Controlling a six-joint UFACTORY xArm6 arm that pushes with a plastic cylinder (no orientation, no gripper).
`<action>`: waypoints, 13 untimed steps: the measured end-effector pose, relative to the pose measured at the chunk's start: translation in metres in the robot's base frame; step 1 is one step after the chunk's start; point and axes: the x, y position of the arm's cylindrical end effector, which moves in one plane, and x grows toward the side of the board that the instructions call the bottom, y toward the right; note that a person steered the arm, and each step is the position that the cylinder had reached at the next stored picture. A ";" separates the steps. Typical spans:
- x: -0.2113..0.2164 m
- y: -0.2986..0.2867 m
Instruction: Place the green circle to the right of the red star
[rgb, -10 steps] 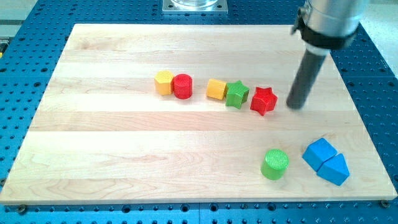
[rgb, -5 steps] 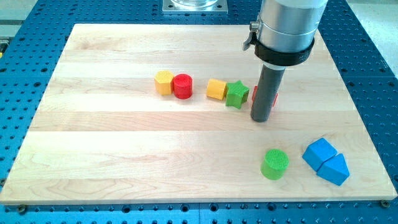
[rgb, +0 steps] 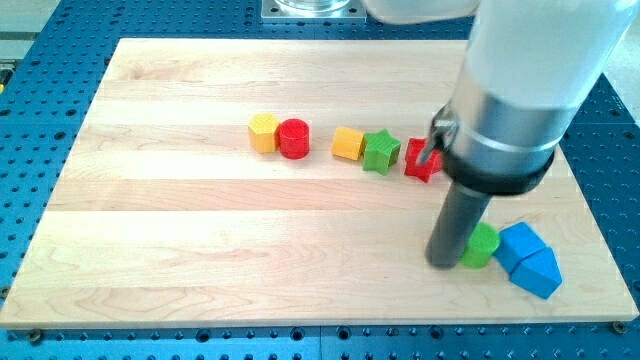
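Note:
The green circle lies near the view's bottom right, touching or nearly touching the blue blocks. My tip rests on the board right against the green circle's left side. The red star sits above them, partly hidden behind the arm's body, at the right end of a row with the green star and a yellow block.
A yellow hexagon and a red circle sit together left of centre. A blue block and a blue triangle lie at the bottom right, just right of the green circle.
My tip has moved from beside the red star down to the green circle's left side. The green circle has shifted right, up against the blue blocks.

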 end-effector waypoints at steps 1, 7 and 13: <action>0.028 -0.004; -0.053 0.072; -0.097 0.072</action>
